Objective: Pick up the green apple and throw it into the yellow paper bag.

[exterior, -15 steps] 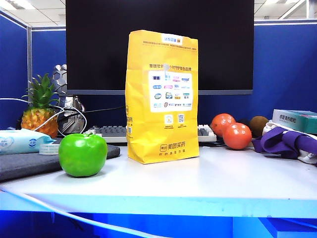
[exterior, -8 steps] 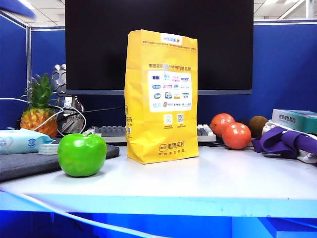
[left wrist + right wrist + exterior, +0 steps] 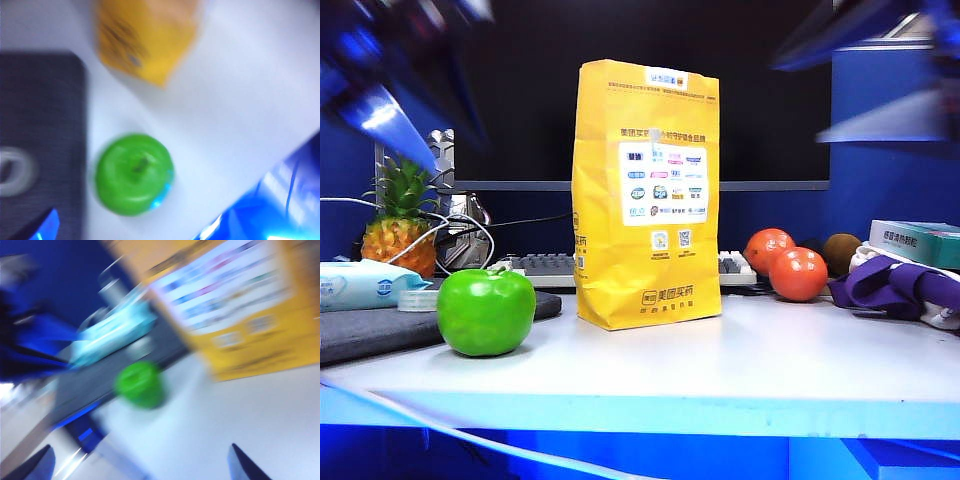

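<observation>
Both arms are sweeping into the exterior view since half a second ago — your left tool (image 3: 380, 110) is blurring across the upper left above the pineapple (image 3: 398, 225), your right tool (image 3: 880, 70) is streaking across the upper right. The green apple (image 3: 486, 311) and the yellow paper bag (image 3: 648, 195) are sitting where they were. The apple is resting on the white bench (image 3: 740, 365), just beside the dark mat (image 3: 380, 330) and left of the bag, untouched by either tool. The bag is standing upright near the middle, apart from the apple. Two tomatoes (image 3: 788, 265) are lying to its right. Your left wrist view is looking down on the apple, and only one blue fingertip is showing at the frame's edge, so you cannot tell how that tool is standing. In your right wrist view the two fingertips (image 3: 245, 467) are standing well apart — spread, pinching nothing.
</observation>
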`<state>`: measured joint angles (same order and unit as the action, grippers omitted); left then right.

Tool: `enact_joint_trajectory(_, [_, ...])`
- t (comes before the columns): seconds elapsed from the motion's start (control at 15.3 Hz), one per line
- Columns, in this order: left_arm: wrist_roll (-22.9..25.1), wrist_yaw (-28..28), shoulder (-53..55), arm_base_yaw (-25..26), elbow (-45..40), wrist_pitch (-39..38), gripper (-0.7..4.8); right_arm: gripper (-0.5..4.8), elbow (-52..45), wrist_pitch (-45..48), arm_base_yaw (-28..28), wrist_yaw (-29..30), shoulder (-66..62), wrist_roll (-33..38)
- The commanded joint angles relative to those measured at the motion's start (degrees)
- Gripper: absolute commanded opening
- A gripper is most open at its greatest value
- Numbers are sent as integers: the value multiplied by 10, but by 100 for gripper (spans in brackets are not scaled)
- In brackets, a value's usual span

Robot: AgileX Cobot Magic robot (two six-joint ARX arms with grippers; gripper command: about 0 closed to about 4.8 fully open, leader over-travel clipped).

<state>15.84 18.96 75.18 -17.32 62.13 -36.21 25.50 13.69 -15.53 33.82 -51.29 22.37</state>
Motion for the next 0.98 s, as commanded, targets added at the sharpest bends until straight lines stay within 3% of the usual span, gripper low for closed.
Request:
enact_joint_trajectory(0.07, [30,-129,72,-76,2,5,479,479,57,12,-21,95,-107,0])
enact_joint_trajectory(0.39, [31,-168,149,-99,2,23,479,479,59,-10,-70,77,-136,-57])
enact_joint_trajectory(0.65, [30,-166,163,-99,2,60,479,479,59,-44,-76,70,-137,-90])
enact_joint_trajectory(0.98, [28,-169,180,-99,2,54,479,479,59,-44,-76,70,-137,-94])
